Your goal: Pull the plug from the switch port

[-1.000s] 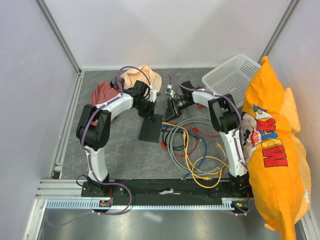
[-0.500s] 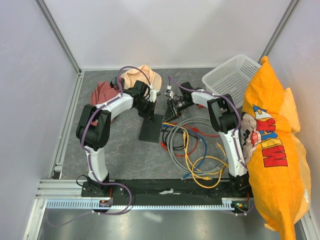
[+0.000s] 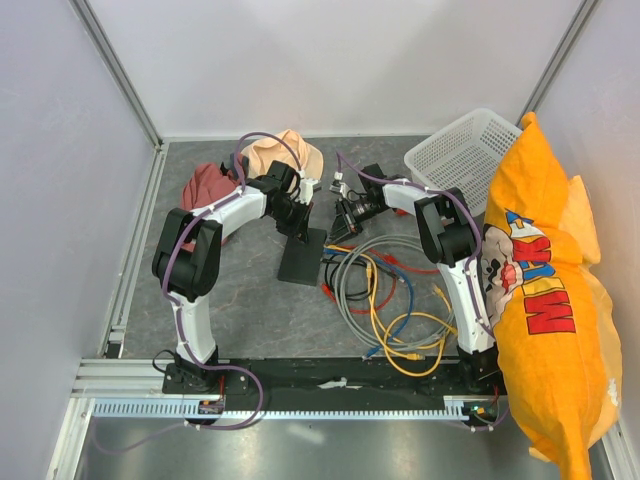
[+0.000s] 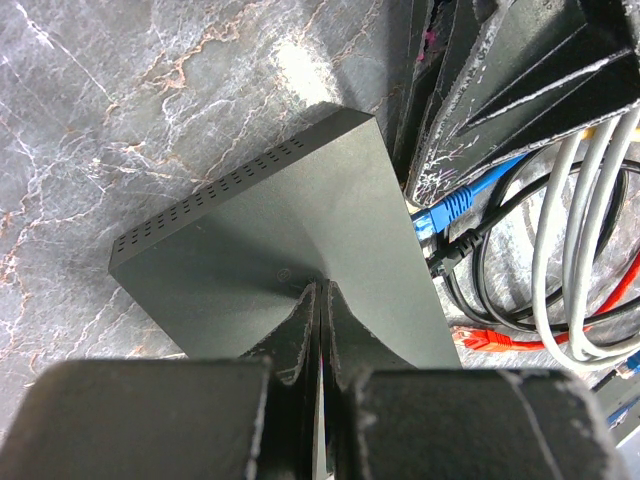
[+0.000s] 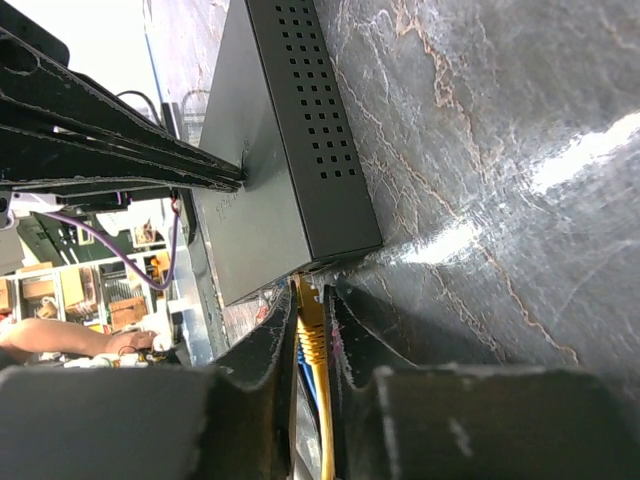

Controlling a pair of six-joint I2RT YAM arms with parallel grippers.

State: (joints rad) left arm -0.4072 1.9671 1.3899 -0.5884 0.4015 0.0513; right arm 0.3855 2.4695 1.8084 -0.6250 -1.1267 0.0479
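The switch (image 3: 303, 255), a flat matte black box, lies on the grey mat between the arms. It shows in the left wrist view (image 4: 260, 230) and the right wrist view (image 5: 265, 150). My left gripper (image 3: 300, 224) is shut, its closed tips (image 4: 320, 288) pressing down on the switch's top. My right gripper (image 3: 342, 222) is shut on a yellow plug (image 5: 308, 312) at the switch's port edge. A blue plug (image 4: 447, 208) and a black plug (image 4: 455, 250) sit at the same edge. I cannot tell whether the yellow plug sits in its port.
A pile of grey, yellow, blue and red cables (image 3: 385, 290) lies right of the switch. A white basket (image 3: 465, 150) stands at the back right, with a big orange pillow (image 3: 545, 290) on the right. A peach hat (image 3: 285, 152) and a dark red cloth (image 3: 205, 185) lie behind the left arm.
My right gripper has closed on the yellow plug. The left gripper and the switch have not moved.
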